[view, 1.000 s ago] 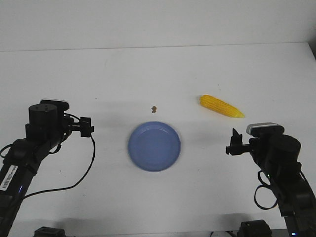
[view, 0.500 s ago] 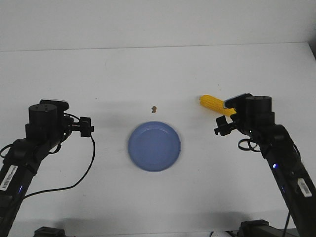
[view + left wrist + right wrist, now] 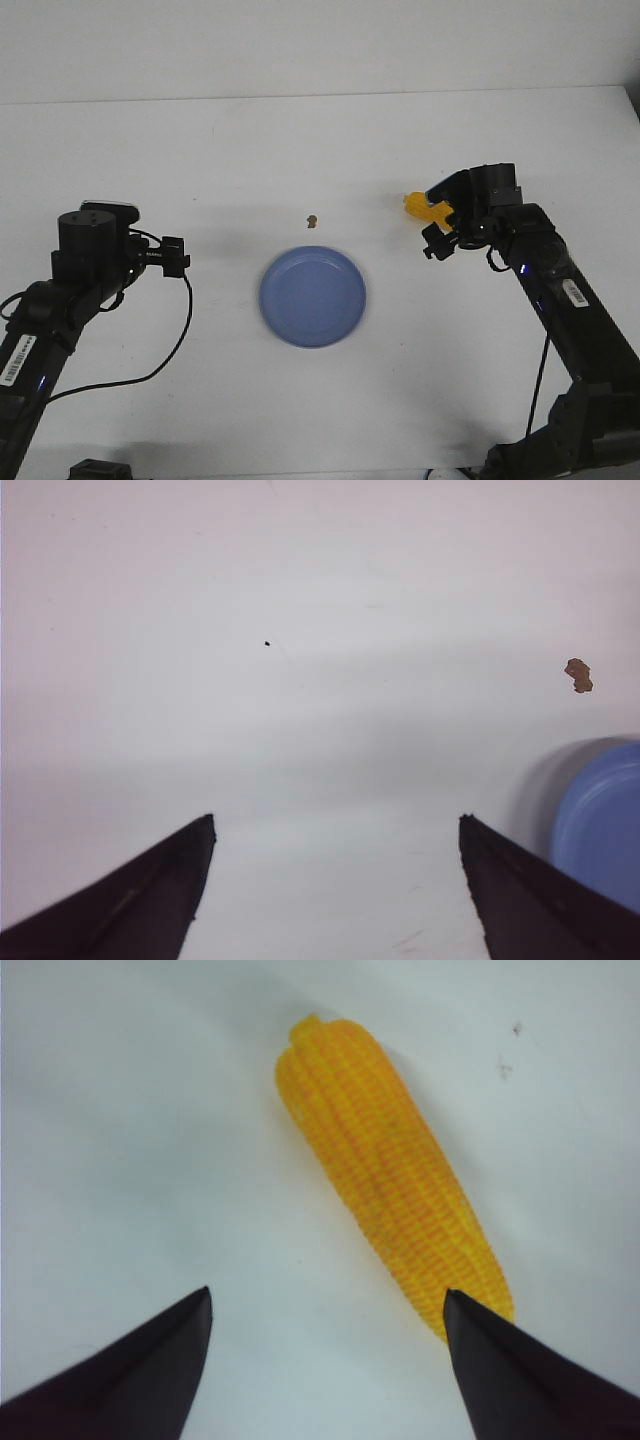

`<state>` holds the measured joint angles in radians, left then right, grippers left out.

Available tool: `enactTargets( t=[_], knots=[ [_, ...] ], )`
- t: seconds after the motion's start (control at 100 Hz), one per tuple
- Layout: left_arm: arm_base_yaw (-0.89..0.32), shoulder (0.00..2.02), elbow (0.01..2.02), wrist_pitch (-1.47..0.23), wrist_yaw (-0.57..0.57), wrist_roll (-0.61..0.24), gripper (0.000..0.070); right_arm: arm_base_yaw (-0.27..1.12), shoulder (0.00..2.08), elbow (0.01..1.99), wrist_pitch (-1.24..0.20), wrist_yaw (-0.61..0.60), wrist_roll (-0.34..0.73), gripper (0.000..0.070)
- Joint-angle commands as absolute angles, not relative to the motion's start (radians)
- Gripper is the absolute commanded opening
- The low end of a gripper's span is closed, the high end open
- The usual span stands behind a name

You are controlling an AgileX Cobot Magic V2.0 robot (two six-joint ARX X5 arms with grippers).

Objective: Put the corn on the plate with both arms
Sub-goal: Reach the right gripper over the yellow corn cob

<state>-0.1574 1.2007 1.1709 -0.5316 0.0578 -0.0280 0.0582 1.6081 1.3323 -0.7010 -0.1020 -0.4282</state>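
Note:
The yellow corn (image 3: 385,1170) lies on the white table. In the front view only its blunt end (image 3: 414,205) shows from under my right arm (image 3: 500,215). My right gripper (image 3: 328,1295) is open and empty above the table, with the cob's tapered end beside one fingertip (image 3: 470,1325). The periwinkle-blue plate (image 3: 313,296) sits empty at the table's middle; its rim also shows in the left wrist view (image 3: 605,820). My left gripper (image 3: 337,820) is open and empty over bare table, left of the plate. My left arm (image 3: 92,245) is at the left.
A tiny brown speck (image 3: 312,220) lies just beyond the plate and also shows in the left wrist view (image 3: 578,675). A black cable (image 3: 170,350) loops from the left arm over the table.
My right arm has swung forward and left from the near right side to above the corn, now covering most of it in the front view. The left arm, plate and corn have not moved.

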Motion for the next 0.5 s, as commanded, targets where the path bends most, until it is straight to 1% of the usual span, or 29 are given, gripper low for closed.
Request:
enactTargets(
  t=[0.0, 0.37, 0.49],
  knots=[
    [-0.158, 1.209, 1.184, -0.527, 0.06, -0.035, 0.0504, 0.06, 1.647, 1.358, -0.683, -0.105, -0.455, 0.0492],
    [-0.158, 1.209, 1.184, -0.528, 0.06, -0.039, 0.0504, 0.024, 1.723, 1.361, -0.593, -0.136, -0.474, 0.0492],
    [-0.158, 1.209, 1.184, -0.53, 0.06, -0.039, 0.0504, 0.008, 1.73, 1.361, -0.565, -0.165, -0.476, 0.0492]
  ],
)
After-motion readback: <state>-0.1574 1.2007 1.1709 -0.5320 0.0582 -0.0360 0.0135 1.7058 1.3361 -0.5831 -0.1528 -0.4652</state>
